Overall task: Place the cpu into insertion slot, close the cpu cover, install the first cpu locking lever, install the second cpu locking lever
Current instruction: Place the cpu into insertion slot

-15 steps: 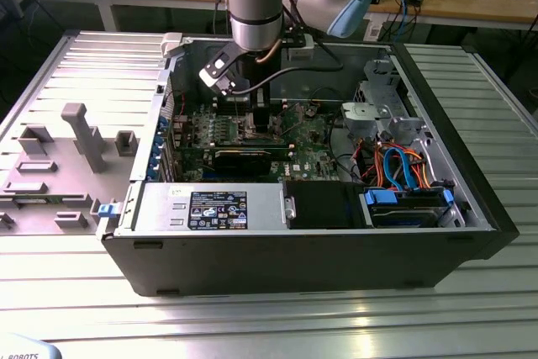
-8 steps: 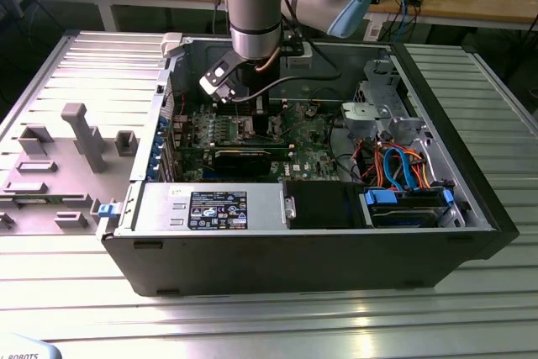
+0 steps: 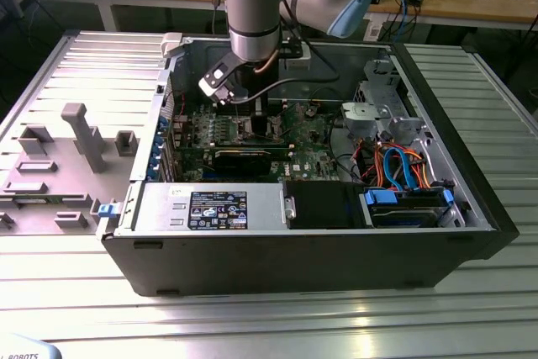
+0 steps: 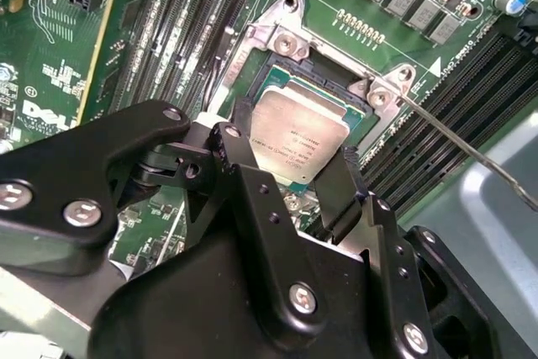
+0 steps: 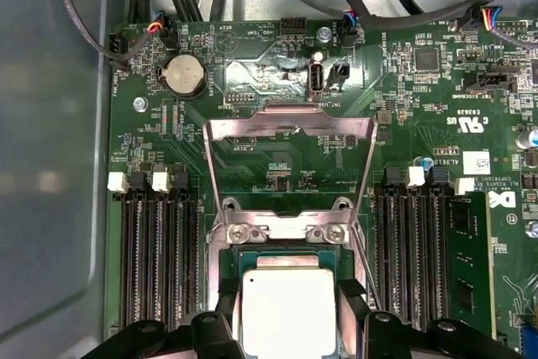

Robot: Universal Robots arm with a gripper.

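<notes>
The open computer case (image 3: 294, 258) on the bench (image 3: 252, 325) hems the arm in closely, so any sideways drift could knock its wrist against a wall or a cable. On the green board (image 5: 420, 124) the cpu cover (image 5: 290, 126) stands swung up, clear of the insertion slot (image 4: 282, 73). The cpu (image 4: 298, 136) lies at the slot, and I cannot tell whether it is fully seated. The pincer (image 4: 290, 157) pinches it by 2 opposite edges. The main risk, I judge, is a chip slightly tilted or turned, which pressure would force onto the socket contacts. An uneven release could drag it askew. The thin locking lever (image 4: 471, 153) stands free just beside the slot, where a finger might snag it.
</notes>
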